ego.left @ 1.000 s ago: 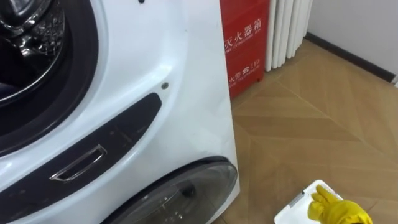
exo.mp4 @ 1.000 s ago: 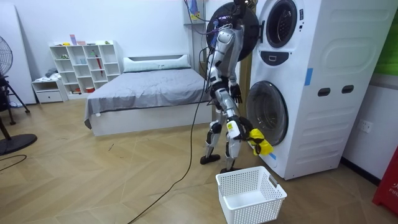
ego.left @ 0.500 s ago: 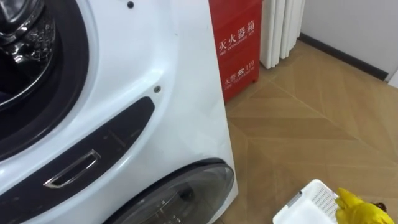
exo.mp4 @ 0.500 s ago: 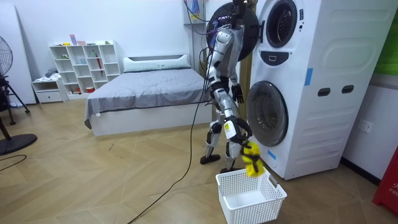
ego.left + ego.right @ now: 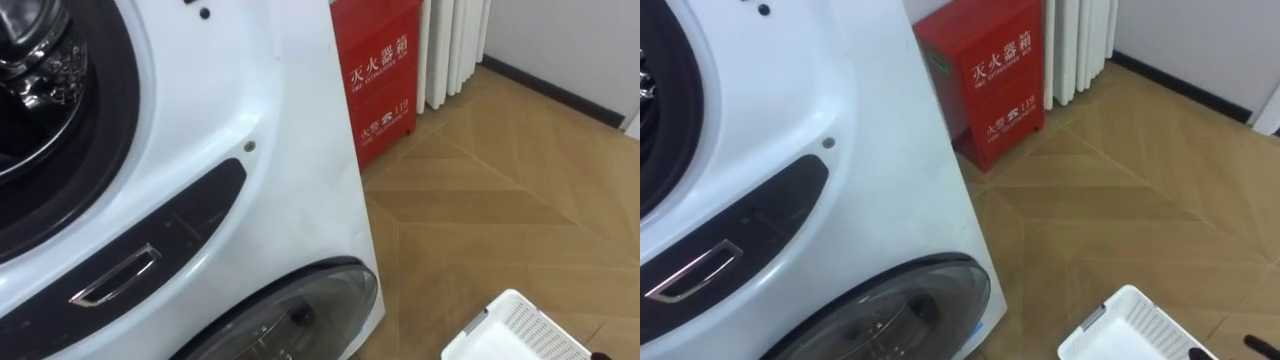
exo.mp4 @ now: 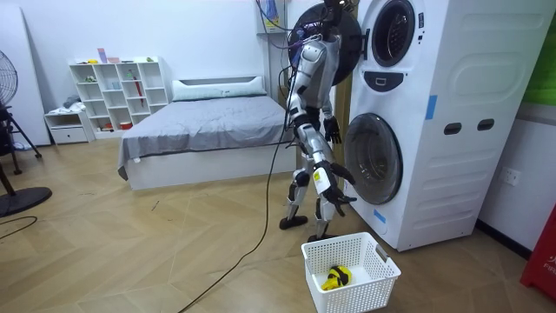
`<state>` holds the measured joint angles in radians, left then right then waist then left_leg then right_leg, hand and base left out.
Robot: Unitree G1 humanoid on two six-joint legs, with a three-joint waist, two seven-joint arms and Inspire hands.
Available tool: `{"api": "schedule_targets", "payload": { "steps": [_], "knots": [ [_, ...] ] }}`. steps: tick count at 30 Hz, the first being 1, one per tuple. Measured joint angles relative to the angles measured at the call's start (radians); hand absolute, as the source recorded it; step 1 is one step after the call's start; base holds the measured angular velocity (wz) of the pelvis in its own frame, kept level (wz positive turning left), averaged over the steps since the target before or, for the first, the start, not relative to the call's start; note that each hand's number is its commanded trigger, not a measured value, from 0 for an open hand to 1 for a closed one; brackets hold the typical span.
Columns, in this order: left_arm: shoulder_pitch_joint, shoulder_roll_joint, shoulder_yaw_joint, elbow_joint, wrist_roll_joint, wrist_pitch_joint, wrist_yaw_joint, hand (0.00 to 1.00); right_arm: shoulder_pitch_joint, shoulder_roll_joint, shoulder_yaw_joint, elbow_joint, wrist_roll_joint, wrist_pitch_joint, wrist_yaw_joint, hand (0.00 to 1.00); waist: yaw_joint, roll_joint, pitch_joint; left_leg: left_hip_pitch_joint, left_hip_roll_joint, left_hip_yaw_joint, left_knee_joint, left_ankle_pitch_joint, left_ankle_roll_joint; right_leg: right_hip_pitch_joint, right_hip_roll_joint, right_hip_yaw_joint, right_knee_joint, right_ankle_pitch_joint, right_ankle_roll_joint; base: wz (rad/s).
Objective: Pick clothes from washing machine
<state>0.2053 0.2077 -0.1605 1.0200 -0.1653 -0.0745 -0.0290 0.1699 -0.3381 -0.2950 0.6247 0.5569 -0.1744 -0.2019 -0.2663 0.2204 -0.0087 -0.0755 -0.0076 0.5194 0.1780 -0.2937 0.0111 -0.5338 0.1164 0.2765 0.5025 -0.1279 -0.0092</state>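
As I read the room view from its left edge, a standing fan [image 6: 7,80] comes first, then a white shelf unit [image 6: 117,90] against the wall and a bed [image 6: 208,130] with a grey cover. Next is the robot, upright on both feet and facing the front of the stacked washing machine [image 6: 469,87]. Its left hand [image 6: 332,130] hangs between the upper and lower doors, fingers loose and holding nothing. Its right hand [image 6: 340,184] is lower, in front of the closed lower door and above the near end of the white basket [image 6: 382,263], fingers partly open and empty. The yellow garment [image 6: 335,277] lies crumpled on the basket's bottom, apart from both hands. The basket sits on the wooden floor [image 6: 156,252] just beside the machine's base. On my head feed the upper drum opening is at the left, the round lower door below it, then a red cabinet [image 5: 385,70] standing apart from the machine's side and a white radiator [image 5: 455,45] just beyond, with a corner of the basket at the lower right.
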Motion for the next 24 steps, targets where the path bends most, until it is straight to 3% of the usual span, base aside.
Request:
{"api": "schedule_targets", "payload": {
  "steps": [9, 14, 24],
  "knots": [
    [0.0, 0.0, 0.0, -0.002, 0.0, -0.004, 0.0, 0.0, 0.014, 0.0, 0.0, 0.0, 0.023, -0.001, -0.017, 0.0, 0.0, -0.002, 0.0014, 0.0, 0.001, 0.0, -0.003, 0.0, 0.0, -0.005, 0.001, -0.006, 0.0, 0.001, -0.004, 0.0],
    [0.0, 0.0, -0.002, -0.01, -0.002, -0.009, 0.0, 0.0, 0.024, 0.003, 0.002, 0.001, 0.027, -0.021, -0.015, 0.0, 0.0, -0.017, 0.012, -0.001, 0.0, -0.002, 0.006, 0.0, 0.0, -0.002, -0.004, -0.008, -0.003, 0.0, -0.002, 0.0],
    [0.008, 0.0, -0.003, -0.007, -0.001, -0.01, -0.001, 0.0, 0.042, 0.017, 0.039, 0.14, 0.026, -0.011, 0.015, 0.0, 0.003, -0.033, 0.0118, 0.037, 0.005, -0.032, 0.018, 0.0, 0.0, 0.052, -0.026, -0.041, -0.005, -0.014, -0.003, 0.11]
  ]
}}
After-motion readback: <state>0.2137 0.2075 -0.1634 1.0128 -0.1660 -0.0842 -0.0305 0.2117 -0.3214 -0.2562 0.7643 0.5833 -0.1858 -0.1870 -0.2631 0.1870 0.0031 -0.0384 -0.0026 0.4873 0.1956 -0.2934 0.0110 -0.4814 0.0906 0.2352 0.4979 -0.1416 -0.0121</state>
